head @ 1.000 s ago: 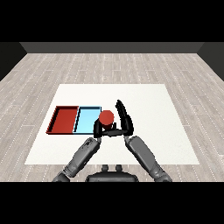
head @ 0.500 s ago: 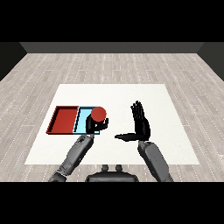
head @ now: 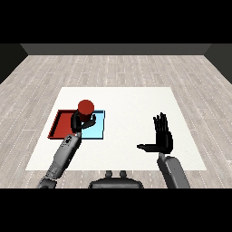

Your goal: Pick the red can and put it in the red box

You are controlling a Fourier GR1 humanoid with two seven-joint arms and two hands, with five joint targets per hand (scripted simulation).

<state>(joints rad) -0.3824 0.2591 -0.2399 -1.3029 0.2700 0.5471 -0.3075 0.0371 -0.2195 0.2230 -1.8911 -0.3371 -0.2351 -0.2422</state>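
No readable text or markings.

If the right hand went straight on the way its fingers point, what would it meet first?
Nothing, as far as this view shows: the right hand points away across the bare white table, with both trays and the can off to its left. Depth is hard to judge.

We see a matt white counter point(head: 136, 104), smooth and without grain, set on a floor point(head: 50, 72) of pale grey wood-look planks with visible seams. The red can point(head: 86, 108) looks smooth and evenly coloured, with no shine on its top. The red tray point(head: 55, 128) and the light blue tray point(head: 100, 129) both look like flat, matt plastic. Our left hand point(head: 78, 121) and right hand point(head: 163, 138) appear as dull black, hard-surfaced material, while the forearms point(head: 65, 154) show a smooth grey casing with a faint sheen.
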